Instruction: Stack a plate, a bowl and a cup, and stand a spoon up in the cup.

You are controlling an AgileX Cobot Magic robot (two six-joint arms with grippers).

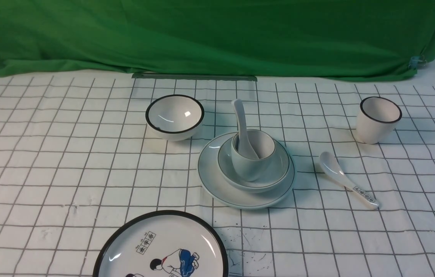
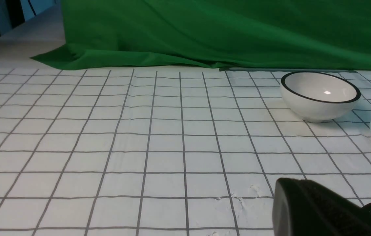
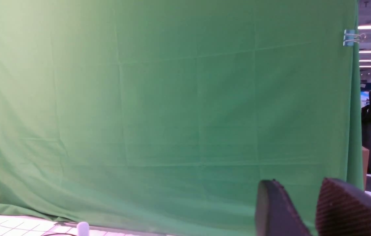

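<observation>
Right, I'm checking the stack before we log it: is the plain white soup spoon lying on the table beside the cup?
No, the plain white soup spoon stands in the handleless cup.

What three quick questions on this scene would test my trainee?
1. True or false: the printed spoon stands in the stacked cup.
2. Fill in the blank: the stacked cup sits inside a thin-rimmed ____.
3. Which item lies nearest the robot: (a) the black-rimmed cup, (b) the cartoon plate, (c) the black-rimmed bowl?

Key:
1. False; the plain spoon stands there, and the printed spoon lies on the table.
2. Bowl.
3. b, the cartoon plate.
</observation>
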